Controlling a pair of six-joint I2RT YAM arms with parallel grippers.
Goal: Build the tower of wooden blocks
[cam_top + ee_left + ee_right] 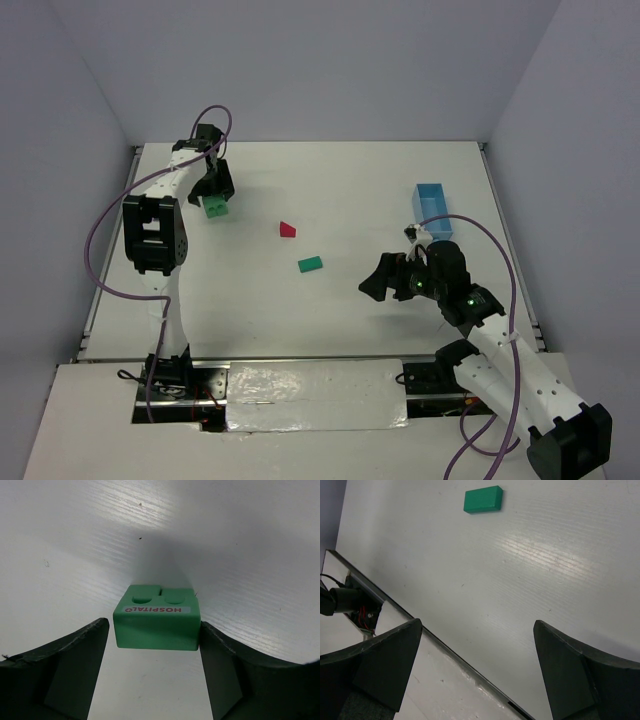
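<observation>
A green block labelled HOSPITAL (156,630) stands on the table at the far left (217,208). My left gripper (152,625) is open and straddles it; the right finger touches its side and the left finger stands a little apart. In the top view this gripper (214,193) sits just behind the block. A red roof-shaped block (288,230) and a flat green block (310,264) lie mid-table. My right gripper (376,281) is open and empty, hovering right of the flat green block (483,499).
A light-blue tray (433,210) stands at the far right. The table's front edge with a silver taped strip (315,395) runs below the right gripper (477,624). White walls close in the back and sides.
</observation>
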